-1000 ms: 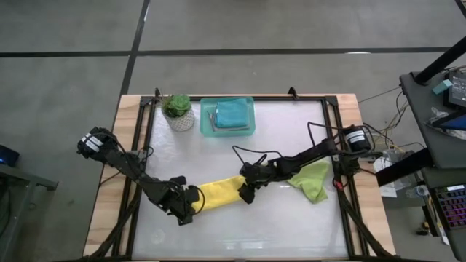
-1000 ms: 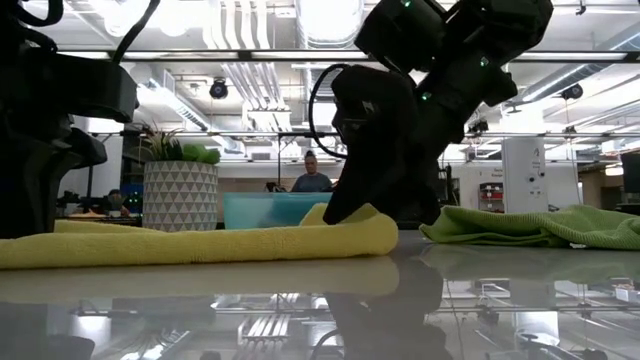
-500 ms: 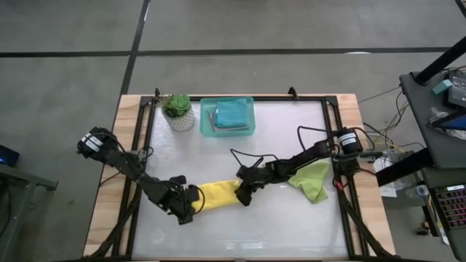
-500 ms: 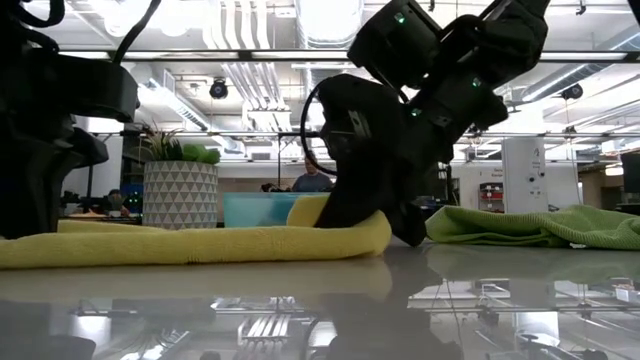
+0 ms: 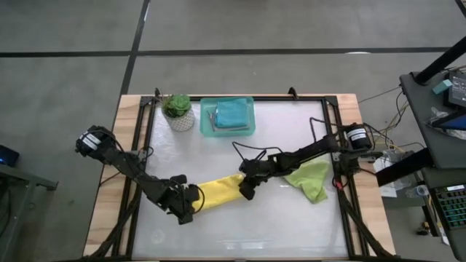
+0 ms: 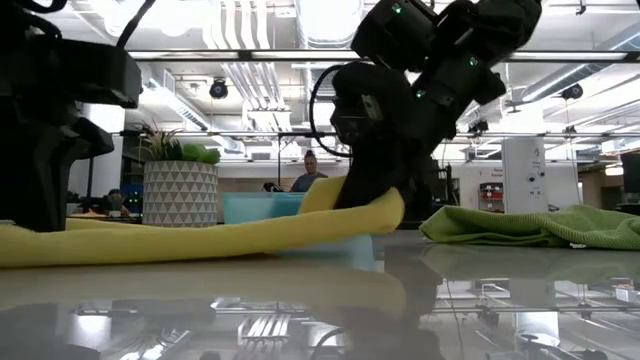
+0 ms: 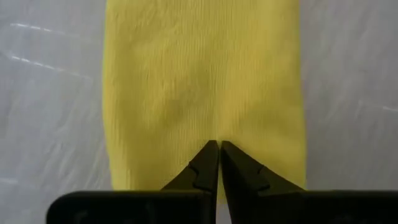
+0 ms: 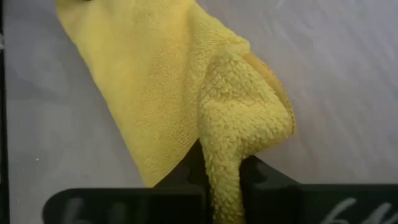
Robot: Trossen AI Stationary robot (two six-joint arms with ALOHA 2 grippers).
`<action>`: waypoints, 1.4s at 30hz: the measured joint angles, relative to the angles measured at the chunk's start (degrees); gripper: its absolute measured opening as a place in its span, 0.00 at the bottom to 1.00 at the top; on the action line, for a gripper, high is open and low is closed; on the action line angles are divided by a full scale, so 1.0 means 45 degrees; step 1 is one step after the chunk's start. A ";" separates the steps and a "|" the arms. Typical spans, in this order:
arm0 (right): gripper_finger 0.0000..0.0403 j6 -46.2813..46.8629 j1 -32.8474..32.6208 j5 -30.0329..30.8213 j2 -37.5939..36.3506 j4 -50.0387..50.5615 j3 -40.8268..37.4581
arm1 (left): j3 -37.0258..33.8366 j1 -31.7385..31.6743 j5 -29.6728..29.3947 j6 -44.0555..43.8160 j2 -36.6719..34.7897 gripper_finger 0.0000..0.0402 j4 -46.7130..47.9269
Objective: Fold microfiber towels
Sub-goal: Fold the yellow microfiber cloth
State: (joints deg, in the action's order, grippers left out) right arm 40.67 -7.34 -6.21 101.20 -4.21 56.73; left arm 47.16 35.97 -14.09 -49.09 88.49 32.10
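Between the two grippers, the yellow towel (image 5: 218, 191) is lying as a long strip, long axis running roughly L-R across the front-centre of the table (image 5: 291, 225), tilted a bit so its R end sits farther back. Left gripper (image 5: 186, 206) is pinning the L end: fingers together, clamped on the yellow towel's edge per left wrist view (image 7: 217, 163), cloth stretching straight away from the tips. Right gripper (image 5: 245, 188) is gripping the opposite end, fingers pinched shut on a bunched corner (image 8: 245, 124), and in low view that end is hanging just off the table surface while the rest is sagging down to the top toward the L gripper.

Key relation: both ends held, one arm each, strip spanning between them; the R end is the raised one, so judging a fold would need it carried along the long axis toward the L gripper, which is acting as the anchor.

Lime green towel (image 5: 309, 180) is lying crumpled just beside the R arm, not touched. Teal tray (image 5: 207, 125) w/ a blue cloth (image 5: 231, 114) inside is sitting at the back, next to the potted plant (image 5: 177, 111), well apart from the action.
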 joint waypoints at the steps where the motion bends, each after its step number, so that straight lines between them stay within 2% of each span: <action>1: 0.03 -0.0069 0.0079 -0.0063 -0.0151 0.0427 0.0051 | 0.0000 0.0000 0.0000 -0.0004 -0.0068 0.01 -0.0001; 7: 0.03 -0.0524 0.0601 -0.0044 -0.0766 0.4418 0.0898 | -0.0077 0.0004 0.0000 0.0002 -0.0522 0.01 0.0004; 12: 0.06 -0.0503 0.0729 -0.0002 -0.0766 0.5164 0.1074 | -0.0236 0.0010 -0.0765 0.0002 -0.0512 0.01 -0.0328; 18: 0.25 -0.0384 0.0871 0.0047 -0.0786 0.5172 0.1069 | -0.0506 0.0002 -0.2283 0.0667 -0.0325 0.01 -0.2311; 24: 0.46 -0.0879 0.1379 0.0060 -0.1209 0.5782 0.1069 | -0.0572 -0.0028 -0.4714 0.0725 -0.0330 0.01 -0.2478; 29: 0.54 -0.0976 0.1725 0.0602 -0.1662 0.6231 0.1065 | -0.0947 -0.0075 -0.5854 0.0681 0.0034 0.01 -0.3576; 33: 0.54 -0.1041 0.1760 0.1068 -0.2067 0.6677 0.1065 | -0.1313 -0.0136 -0.5500 0.0652 0.0466 0.01 -0.4372; 39: 0.51 -0.0964 0.1750 0.1062 -0.2223 0.6960 0.1065 | -0.1413 -0.0160 -0.3263 0.0347 0.0829 0.01 -0.4236; 42: 0.50 -0.0959 0.1750 0.1062 -0.2228 0.7188 0.1065 | -0.1370 -0.0170 -0.2632 -0.0326 0.0836 0.01 -0.3855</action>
State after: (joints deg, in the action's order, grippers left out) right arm 36.36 0.54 -1.43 91.18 28.14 61.52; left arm 40.99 35.20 -25.93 -50.55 92.25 14.75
